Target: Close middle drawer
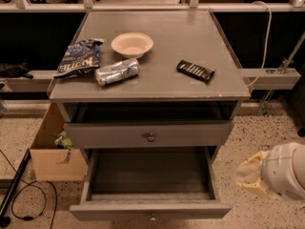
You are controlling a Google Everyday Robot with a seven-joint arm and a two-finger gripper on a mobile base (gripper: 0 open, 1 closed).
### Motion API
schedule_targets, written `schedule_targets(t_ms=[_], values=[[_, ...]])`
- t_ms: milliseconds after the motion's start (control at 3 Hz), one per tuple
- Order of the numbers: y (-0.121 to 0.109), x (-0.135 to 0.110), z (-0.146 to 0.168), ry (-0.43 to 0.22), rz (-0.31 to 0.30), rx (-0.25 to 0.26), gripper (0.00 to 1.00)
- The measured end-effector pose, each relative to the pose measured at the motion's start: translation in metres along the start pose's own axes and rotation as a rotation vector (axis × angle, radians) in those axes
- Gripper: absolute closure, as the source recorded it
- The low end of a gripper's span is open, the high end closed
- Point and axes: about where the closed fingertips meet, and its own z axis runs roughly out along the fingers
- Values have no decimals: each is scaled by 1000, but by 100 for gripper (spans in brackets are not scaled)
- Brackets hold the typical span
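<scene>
The middle drawer [150, 210] is pulled far out of the grey cabinet, and its empty inside [150, 173] is open to view. A small knob [152, 217] sits on its flat front at the bottom edge of the picture. The uppermost drawer [148, 133], with a larger knob [151, 137], stands slightly out above it. The lowest drawer is hidden. My gripper [250, 175], cream-coloured on a white arm [286, 175], is to the right of the middle drawer, level with its right side and apart from it.
On the cabinet top [181, 37] lie a chip bag [78, 57], a crushed can [116, 72], a bowl [132, 44] and a dark candy bar [196, 70]. A cardboard box [52, 151] stands on the floor at the left. Cables [28, 194] lie beside it.
</scene>
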Motion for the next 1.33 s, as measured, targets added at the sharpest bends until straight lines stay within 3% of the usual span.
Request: schedule_targets(t_ms=[333,667,1333], values=[[0,2,0,5,-3,0,89],[0,2,0,5,-3,0,100],[54,-8,105,25,-72,-130,100]])
